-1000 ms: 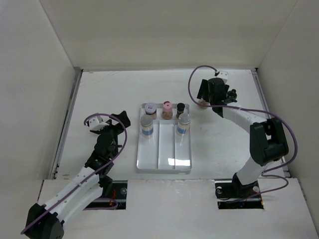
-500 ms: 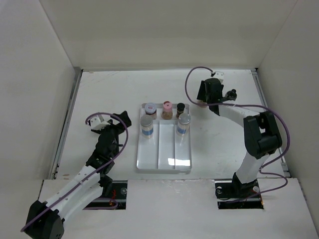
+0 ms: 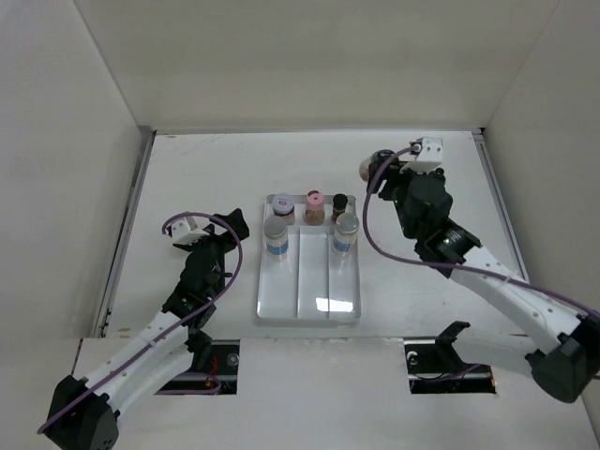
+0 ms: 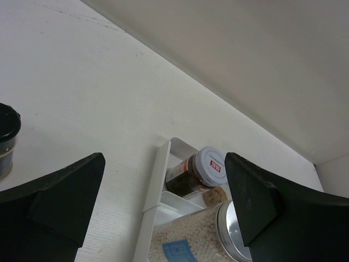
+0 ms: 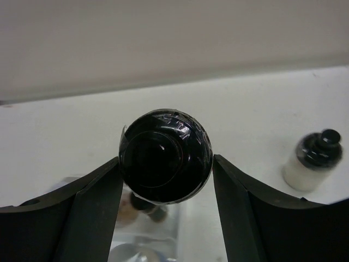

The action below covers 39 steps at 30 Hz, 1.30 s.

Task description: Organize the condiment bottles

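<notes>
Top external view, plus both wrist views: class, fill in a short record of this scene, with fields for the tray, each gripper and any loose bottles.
tray: clear divided rectangular tray, with five small capped bottles standing at its far end
right gripper: shut on a black-capped bottle, right of the tray's far end
left gripper: open, empty, left of the tray
loose on table: white-filled black-capped bottle; second black-capped bottle

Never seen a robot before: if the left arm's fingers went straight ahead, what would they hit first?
The left fingers would likely meet the back wall first, though depth is unclear.
</notes>
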Each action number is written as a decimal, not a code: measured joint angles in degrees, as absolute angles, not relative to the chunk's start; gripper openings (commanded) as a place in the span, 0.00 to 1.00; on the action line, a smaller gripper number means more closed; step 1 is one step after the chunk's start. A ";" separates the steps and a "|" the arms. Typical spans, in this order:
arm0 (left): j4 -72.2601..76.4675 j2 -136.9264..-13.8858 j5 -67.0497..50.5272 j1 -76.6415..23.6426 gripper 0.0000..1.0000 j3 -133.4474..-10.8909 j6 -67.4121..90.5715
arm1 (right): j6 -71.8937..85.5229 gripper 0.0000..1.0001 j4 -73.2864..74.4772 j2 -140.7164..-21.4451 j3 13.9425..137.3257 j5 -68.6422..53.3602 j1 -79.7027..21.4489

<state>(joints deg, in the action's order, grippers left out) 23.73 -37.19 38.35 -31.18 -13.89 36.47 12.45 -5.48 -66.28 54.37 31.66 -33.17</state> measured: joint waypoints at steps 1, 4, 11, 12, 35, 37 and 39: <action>23.75 -37.17 38.35 -31.18 0.93 -13.89 36.47 | 12.01 0.59 -5.72 -63.83 54.52 32.16 -36.07; 23.73 -36.62 38.37 -31.16 0.93 -13.89 36.47 | 10.66 0.59 -6.22 -60.55 55.44 34.02 -45.17; 23.62 -34.54 38.33 -29.76 0.93 -13.89 36.47 | 8.51 0.59 -6.83 -67.92 56.47 36.99 -60.23; 23.62 -34.41 38.33 -29.63 0.93 -13.89 36.47 | 8.49 0.59 -6.72 -69.73 56.47 37.15 -61.45; 22.92 -33.82 37.87 -29.63 0.93 -13.89 36.47 | 12.03 0.59 -11.97 -89.89 51.66 40.42 -62.24; 22.92 -33.80 37.87 -29.63 0.93 -13.89 36.45 | 12.36 0.59 -12.10 -91.09 51.53 40.45 -61.67; 22.92 -33.80 37.82 -29.63 0.93 -13.89 36.47 | 12.99 0.60 -12.47 -91.96 51.29 40.47 -60.93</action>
<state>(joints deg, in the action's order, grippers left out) 22.92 -33.80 37.82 -29.63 -13.89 36.47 12.99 -12.47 -91.96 51.29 40.47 -60.93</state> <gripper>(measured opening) 0.934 0.698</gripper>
